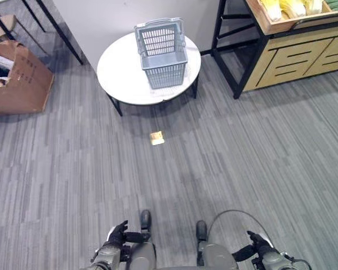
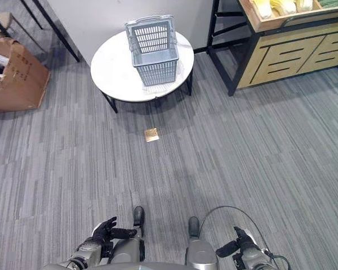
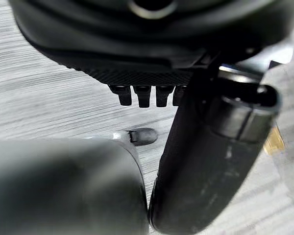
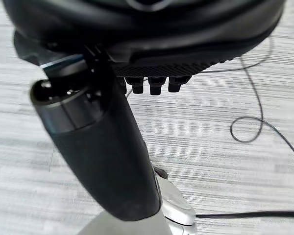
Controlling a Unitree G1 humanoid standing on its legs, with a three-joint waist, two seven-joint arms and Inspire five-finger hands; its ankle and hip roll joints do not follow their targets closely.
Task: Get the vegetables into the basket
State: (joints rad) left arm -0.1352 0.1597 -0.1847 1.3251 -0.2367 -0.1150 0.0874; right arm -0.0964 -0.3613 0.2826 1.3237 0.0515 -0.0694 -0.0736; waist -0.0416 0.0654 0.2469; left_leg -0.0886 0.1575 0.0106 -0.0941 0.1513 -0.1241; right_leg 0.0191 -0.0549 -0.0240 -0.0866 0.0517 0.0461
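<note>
A grey plastic basket (image 1: pixel 161 52) stands upright on a round white table (image 1: pixel 121 73) straight ahead, with nothing visible inside it. Pale yellow and green vegetables (image 1: pixel 293 8) lie in a wooden crate on top of a shelf unit at the far right. My left hand (image 1: pixel 117 233) hangs low near my body, open and holding nothing; its thumb (image 3: pixel 210 147) and fingers (image 3: pixel 142 95) stand over bare carpet. My right hand (image 1: pixel 258 242) hangs the same way on the other side, open, with its thumb (image 4: pixel 98 147) over the floor.
A wooden shelf unit with a black frame (image 1: pixel 287 59) stands at the right, next to the table. A cardboard box (image 1: pixel 19 79) sits on the floor at the left. A small tan object (image 1: pixel 156 138) lies on the grey carpet before the table.
</note>
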